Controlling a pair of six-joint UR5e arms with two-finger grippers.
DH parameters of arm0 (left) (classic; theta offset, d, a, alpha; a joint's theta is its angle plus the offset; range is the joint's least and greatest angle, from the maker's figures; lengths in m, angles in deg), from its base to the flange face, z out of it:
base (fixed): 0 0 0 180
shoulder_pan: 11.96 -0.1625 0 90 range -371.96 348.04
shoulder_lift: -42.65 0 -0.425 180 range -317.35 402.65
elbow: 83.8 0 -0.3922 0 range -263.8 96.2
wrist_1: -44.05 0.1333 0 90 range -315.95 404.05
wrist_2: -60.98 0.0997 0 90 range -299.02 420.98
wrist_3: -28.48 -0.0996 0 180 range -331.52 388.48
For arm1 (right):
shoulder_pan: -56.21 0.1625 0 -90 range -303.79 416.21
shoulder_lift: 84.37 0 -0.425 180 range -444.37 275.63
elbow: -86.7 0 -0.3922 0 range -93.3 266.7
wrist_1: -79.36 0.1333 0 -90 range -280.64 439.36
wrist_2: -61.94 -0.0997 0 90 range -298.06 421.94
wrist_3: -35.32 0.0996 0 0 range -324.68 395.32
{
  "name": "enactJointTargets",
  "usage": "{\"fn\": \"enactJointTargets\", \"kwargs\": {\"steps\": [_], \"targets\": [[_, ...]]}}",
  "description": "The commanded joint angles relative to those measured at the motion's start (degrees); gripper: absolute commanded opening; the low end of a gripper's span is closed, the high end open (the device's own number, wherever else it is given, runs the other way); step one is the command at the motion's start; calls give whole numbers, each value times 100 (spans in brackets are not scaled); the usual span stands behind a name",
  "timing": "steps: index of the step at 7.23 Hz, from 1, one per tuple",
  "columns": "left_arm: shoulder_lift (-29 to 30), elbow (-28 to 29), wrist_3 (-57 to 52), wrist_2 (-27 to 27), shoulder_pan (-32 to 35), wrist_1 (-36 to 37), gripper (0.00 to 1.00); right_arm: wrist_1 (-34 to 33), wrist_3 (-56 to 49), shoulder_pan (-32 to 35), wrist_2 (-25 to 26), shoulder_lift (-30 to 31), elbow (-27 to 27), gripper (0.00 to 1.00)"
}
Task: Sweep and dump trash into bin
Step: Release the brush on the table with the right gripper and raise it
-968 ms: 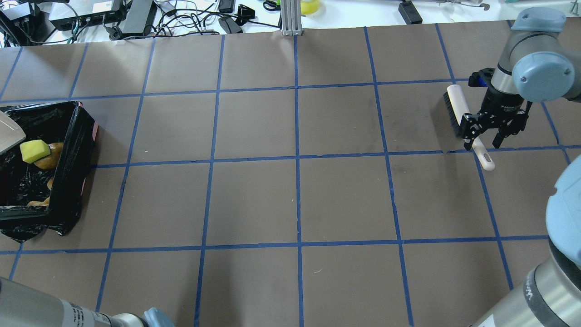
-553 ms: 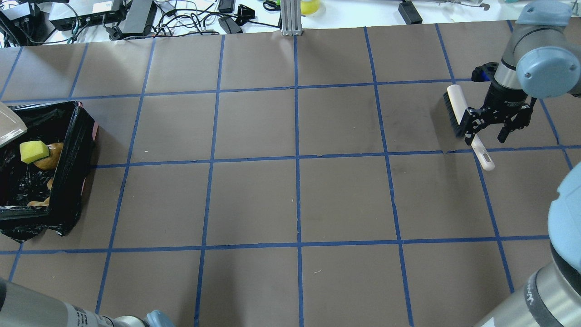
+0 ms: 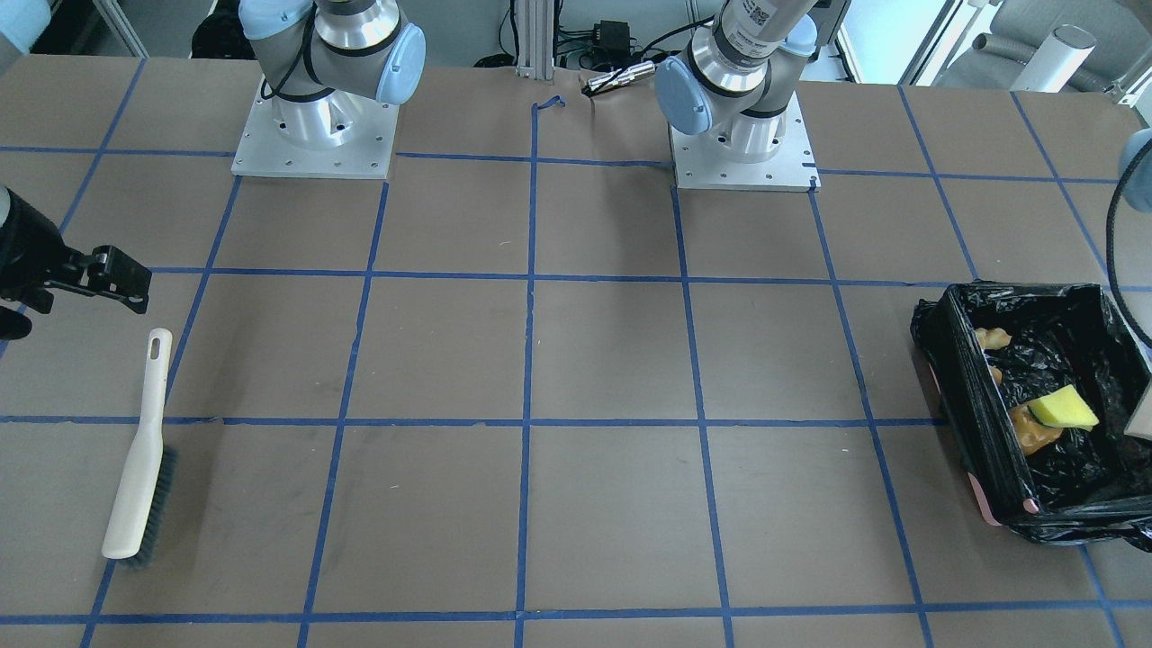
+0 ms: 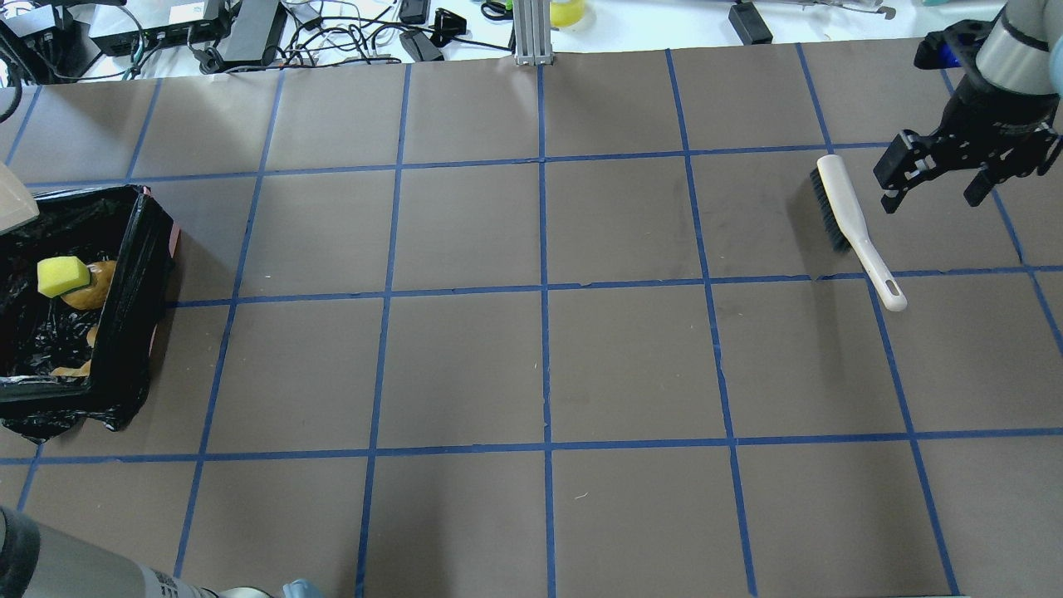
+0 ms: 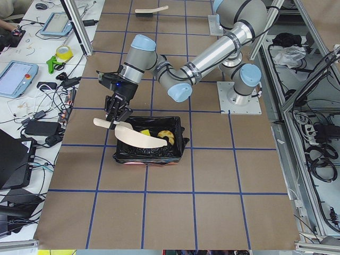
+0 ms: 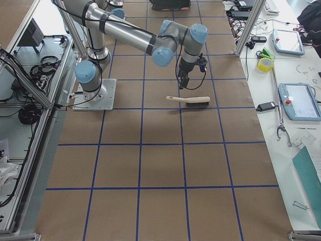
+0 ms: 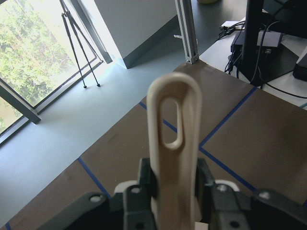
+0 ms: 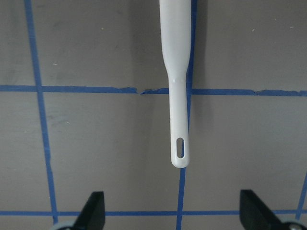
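The bin (image 4: pixel 124 332) stands at the table's left end, on the right in the front view (image 3: pixel 981 405). In it lie the yellow sponge wedge (image 4: pixel 62 276), the amber blob (image 4: pixel 93 292) and a pale tan piece (image 3: pixel 993 339). My left gripper (image 7: pixel 175 191) is shut on the beige dustpan's handle (image 7: pixel 173 143) and holds the dustpan (image 5: pixel 139 139) tilted over the bin (image 5: pixel 127 157). My right gripper (image 4: pixel 930 199) is open and empty, raised above the cream-handled brush (image 4: pixel 847 220). The brush lies flat on the table, its handle (image 8: pixel 176 72) below the open jaws.
Cables and power boxes (image 4: pixel 249 33) lie past the table's far edge, with an aluminium post (image 4: pixel 531 33) at its middle. Both arm bases (image 3: pixel 315 135) stand at the robot's side. Blue tape lines grid the brown table (image 4: pixel 540 365).
My right gripper has lifted off the brush handle and moved almost straight up, opening wider. The brush stays on the table. The dustpan's edge has drawn back from over the bin.
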Motion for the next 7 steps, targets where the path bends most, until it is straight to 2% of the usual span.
{"fn": "enactJointTargets", "kwargs": {"steps": [1,2,3,5,6,7], "targets": [[3,-16,-190,143,125,244,0,485,489,608,-103,597,-267,100],[-6,-7,-147,134,125,174,0,660,997,1020,-391,720,-503,100],[-32,19,-8,134,142,-209,0,749,1603,1503,-411,730,-706,100],[-365,107,1385,143,317,-2014,0,698,2405,2086,-359,713,-795,100],[-506,151,2044,126,422,-2754,0,506,2417,2114,-367,678,-752,100],[-603,151,2747,186,624,-3197,0,130,2417,2123,-419,626,-691,100]]}}
